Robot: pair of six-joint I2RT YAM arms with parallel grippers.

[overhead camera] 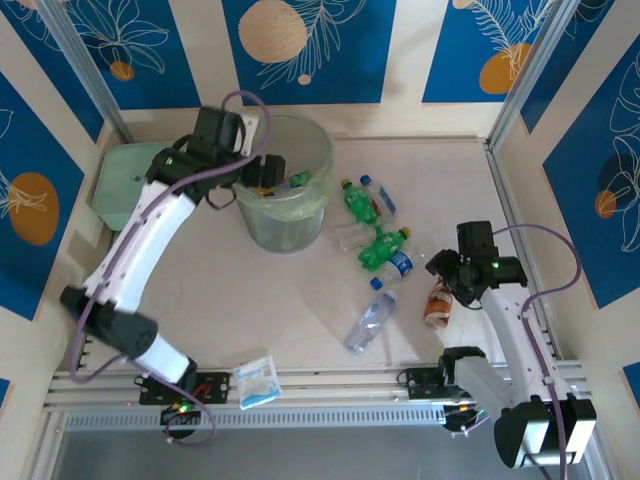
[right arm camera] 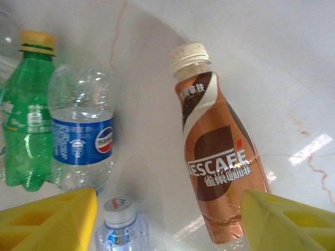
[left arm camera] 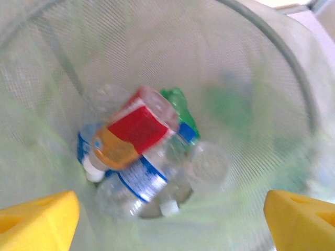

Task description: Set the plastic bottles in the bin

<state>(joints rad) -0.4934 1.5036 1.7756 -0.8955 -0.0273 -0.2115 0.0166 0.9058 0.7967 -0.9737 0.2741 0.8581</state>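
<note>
Left gripper (left arm camera: 168,222) over bin (overhead camera: 318,140), table's (overhead camera: 250,290) far left; jaws wide, nothing held. In the bin: red/orange-label bottle (left arm camera: 135,134) on blue-label ones (left arm camera: 140,180), print too blurred to read. Right gripper (right arm camera: 167,224) spread, unclamped, over Nescafé bottle (right arm camera: 220,162) near right edge. Pepsi bottle (right arm camera: 81,137) and green bottle (right arm camera: 26,130) alongside, green label illegible.

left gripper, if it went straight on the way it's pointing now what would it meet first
The left gripper, open, points down into the bin. It would probably meet the red-and-orange-labelled bottle on top of the pile first, though the blur leaves depth uncertain.
</note>
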